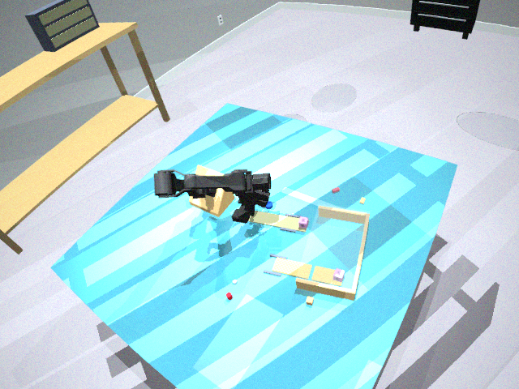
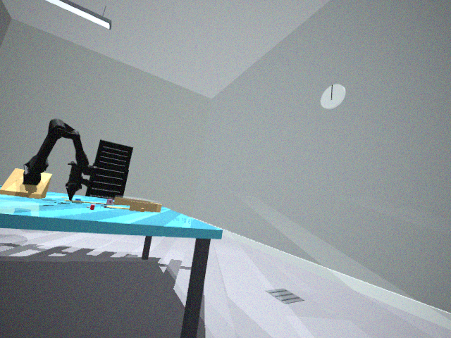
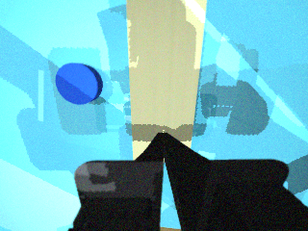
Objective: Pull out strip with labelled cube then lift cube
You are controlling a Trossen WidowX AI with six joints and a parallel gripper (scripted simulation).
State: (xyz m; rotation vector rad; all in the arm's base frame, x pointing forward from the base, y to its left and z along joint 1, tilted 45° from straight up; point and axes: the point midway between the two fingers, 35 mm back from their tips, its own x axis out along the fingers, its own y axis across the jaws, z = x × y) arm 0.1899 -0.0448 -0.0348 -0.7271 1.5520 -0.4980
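My gripper [image 1: 242, 216] [image 2: 70, 198] [image 3: 162, 137] is shut with nothing between the fingers. Its tips point down at the near part of the unbroken pale strip [image 1: 276, 220] [image 3: 164, 63], at or just above its surface; contact is not clear. That strip runs between two short grey rails and carries a pink-purple cube [image 1: 303, 222] [image 2: 110, 201] on its far end, outside the wooden walls. The other strip is in two pieces with a gap: a near piece [image 1: 291, 267] and a far piece [image 1: 323, 275] bearing a pink-and-white cube [image 1: 339, 275]. Cube markings are too small to read.
Low wooden walls [image 1: 363, 251] [image 2: 149, 207] stand around the far side. A blue round piece [image 1: 268, 205] [image 3: 77, 83] lies beside the unbroken strip. A red piece [image 1: 229, 296] [image 2: 92, 206], a tan block [image 1: 309, 300] and a pink-red piece [image 1: 336, 190] lie farther off.
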